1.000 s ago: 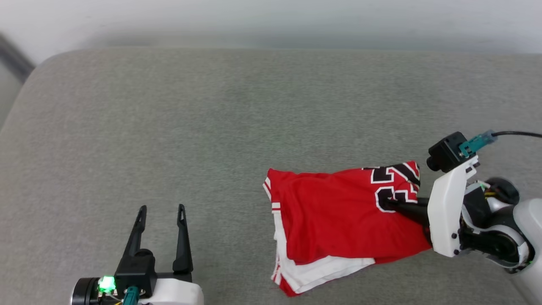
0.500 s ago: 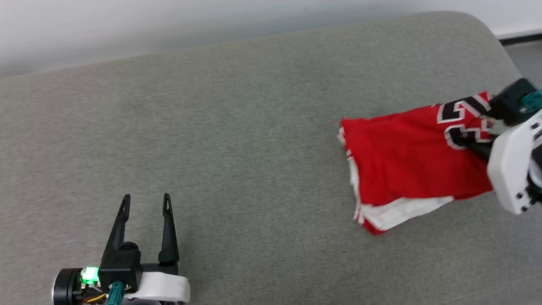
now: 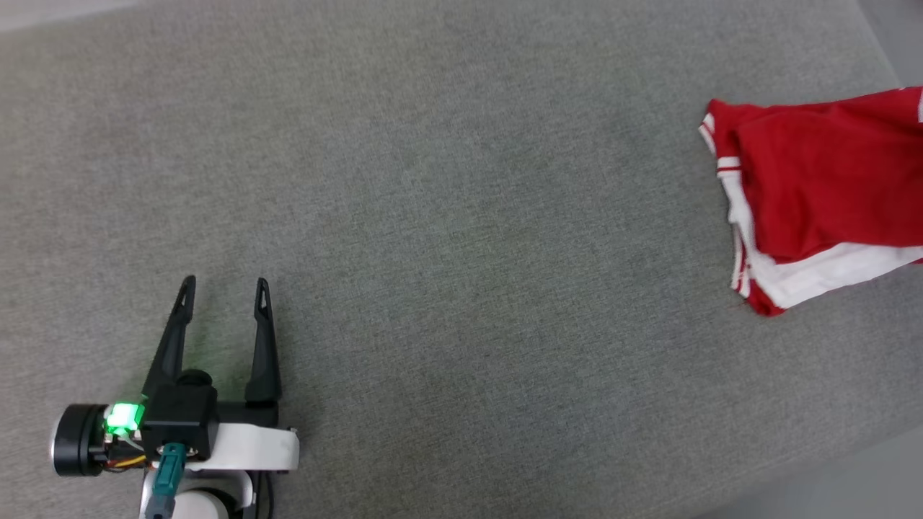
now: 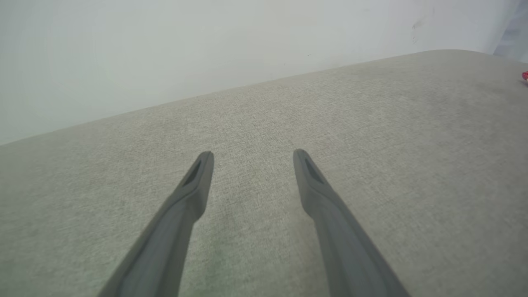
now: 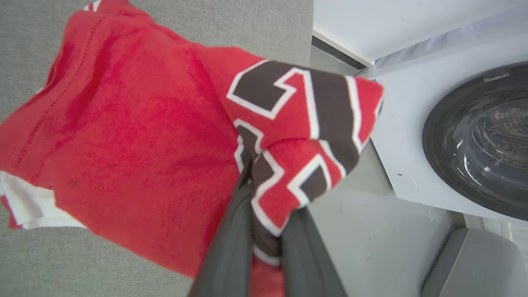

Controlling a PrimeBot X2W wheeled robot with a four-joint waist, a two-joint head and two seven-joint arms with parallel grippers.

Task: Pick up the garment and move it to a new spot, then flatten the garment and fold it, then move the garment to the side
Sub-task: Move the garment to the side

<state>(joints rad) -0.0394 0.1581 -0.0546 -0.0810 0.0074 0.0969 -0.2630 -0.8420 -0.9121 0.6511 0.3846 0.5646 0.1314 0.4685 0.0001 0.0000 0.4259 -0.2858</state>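
The garment (image 3: 822,194), a folded red jersey with white sleeves and striped trim, lies at the right edge of the grey cushion, running out of the head view. In the right wrist view the garment (image 5: 132,136) is bunched at its black, white-outlined number print, and my right gripper (image 5: 266,194) is shut on that bunch, holding it past the cushion's edge. My left gripper (image 3: 223,290) hovers open over bare cushion at the lower left, far from the garment. The left wrist view has its two fingers (image 4: 198,181) spread apart with nothing between them and a sliver of red garment (image 4: 525,76) at the far right.
The grey fabric cushion (image 3: 433,216) spans most of the head view, its right edge falling to pale floor (image 3: 851,476). Beyond that edge, the right wrist view has a white washing machine (image 5: 412,123) with a round dark door (image 5: 482,136) and a grey bin (image 5: 474,264).
The head view has swung, so the cushion sits further left and higher, and the garment further right and higher. The right gripper, still shut on the print, carried the garment rightward toward the cushion's edge. The left gripper stays open.
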